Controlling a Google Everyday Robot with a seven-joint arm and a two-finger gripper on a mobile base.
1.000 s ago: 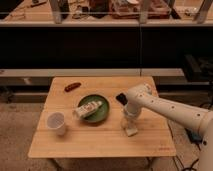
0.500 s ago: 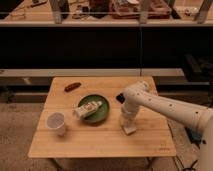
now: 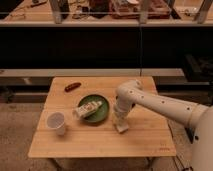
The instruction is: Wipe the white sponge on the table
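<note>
Gripper [image 3: 120, 120] points straight down onto the white sponge [image 3: 122, 128], sponge directly under it on the table [image 3: 145, 140] – right of green plate [image 3: 98, 116].

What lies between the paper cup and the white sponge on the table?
In the camera view, the green plate separates the cup from the white sponge, which lies under the gripper.

Your view is dim, warm and soft; the table [image 3: 100, 137] is lit, gripper [image 3: 120, 123] shadowed at 6 o'clock.
</note>
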